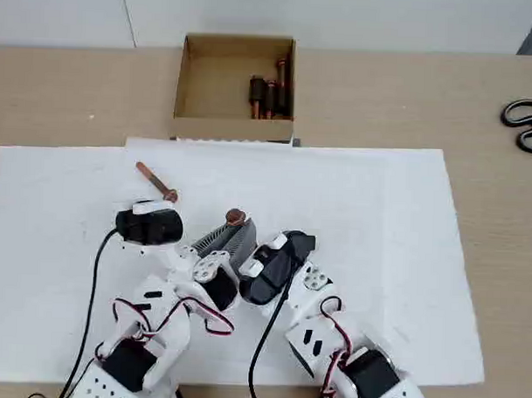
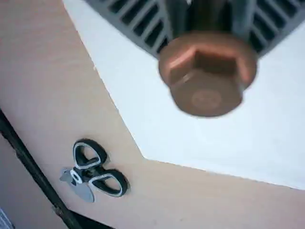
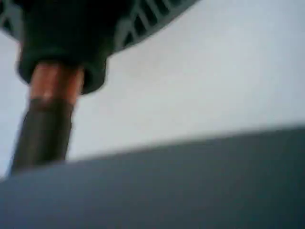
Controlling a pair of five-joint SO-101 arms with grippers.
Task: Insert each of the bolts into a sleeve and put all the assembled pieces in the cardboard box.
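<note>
My left gripper [image 1: 233, 227] is shut on a copper bolt [image 1: 236, 217] whose hex head [image 2: 207, 71] points up and away from the arm, between the grey ribbed fingers [image 2: 128, 16]. My right gripper [image 1: 266, 256] sits close beside it on the white sheet. In the right wrist view the bolt's copper shaft [image 3: 52, 81] runs into a dark sleeve [image 3: 43, 133], which is held between my right gripper's own fingers [image 3: 190, 186]. A second bolt [image 1: 156, 182] lies loose on the sheet, left of the grippers. The cardboard box [image 1: 190, 83] at the back holds assembled pieces [image 1: 270, 94].
Black-handled scissors [image 1: 526, 122] lie on the wooden table at the far right and appear as scissors [image 2: 93, 172] in the left wrist view. The white sheet [image 1: 379, 220] covers the middle of the table. Both arms' cables hang near the front edge.
</note>
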